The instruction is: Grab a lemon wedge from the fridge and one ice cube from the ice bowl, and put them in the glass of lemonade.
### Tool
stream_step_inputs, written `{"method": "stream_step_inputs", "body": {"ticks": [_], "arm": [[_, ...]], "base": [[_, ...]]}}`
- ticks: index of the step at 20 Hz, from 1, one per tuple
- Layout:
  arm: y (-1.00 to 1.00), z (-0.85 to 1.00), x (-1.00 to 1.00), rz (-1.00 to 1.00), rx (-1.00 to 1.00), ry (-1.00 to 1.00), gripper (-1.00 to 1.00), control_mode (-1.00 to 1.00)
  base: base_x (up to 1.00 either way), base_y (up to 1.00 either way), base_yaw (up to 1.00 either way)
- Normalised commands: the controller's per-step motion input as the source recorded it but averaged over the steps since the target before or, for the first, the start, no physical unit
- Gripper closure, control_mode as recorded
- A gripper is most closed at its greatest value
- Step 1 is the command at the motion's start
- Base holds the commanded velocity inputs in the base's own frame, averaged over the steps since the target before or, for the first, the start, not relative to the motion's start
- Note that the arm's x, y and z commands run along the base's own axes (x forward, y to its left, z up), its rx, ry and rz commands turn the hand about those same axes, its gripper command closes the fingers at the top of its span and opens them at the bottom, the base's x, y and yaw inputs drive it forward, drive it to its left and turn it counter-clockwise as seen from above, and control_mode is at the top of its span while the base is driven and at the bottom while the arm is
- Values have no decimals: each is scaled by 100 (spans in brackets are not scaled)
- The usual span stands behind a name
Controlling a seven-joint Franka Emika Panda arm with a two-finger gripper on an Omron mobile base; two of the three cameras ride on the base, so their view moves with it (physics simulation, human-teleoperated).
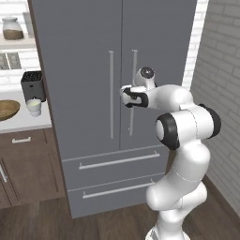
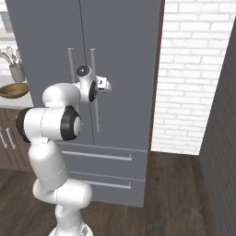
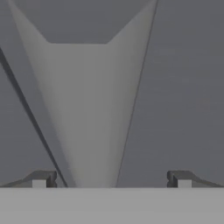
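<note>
Gripper (image 3: 111,179) gaping wide, straddling upright handle (image 3: 94,109) on fridge (image 1: 84,70); arm bending forward, elbow raised, wrist level.

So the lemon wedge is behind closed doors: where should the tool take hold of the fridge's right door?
Probably on the right door's handle, a long vertical bar standing off the fridge. Come straight from the front at mid-height, open tool straddling the bar sideways; it already sits between the fingertips.
</note>
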Motion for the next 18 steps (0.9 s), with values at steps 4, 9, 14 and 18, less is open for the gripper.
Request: {"method": "stream_step_inputs", "body": {"ticks": [4, 9, 14, 18], "arm": [[6, -17, 21, 0, 0, -2, -100, -100], [14, -25, 28, 0, 0, -5, 100, -100], [6, -1, 10, 0, 0, 0, 100, -100], [0, 0, 23, 0, -4, 1, 100, -100]], "base": [[0, 0, 0], [0, 0, 0], [0, 0, 0], [0, 0, 0]]}}
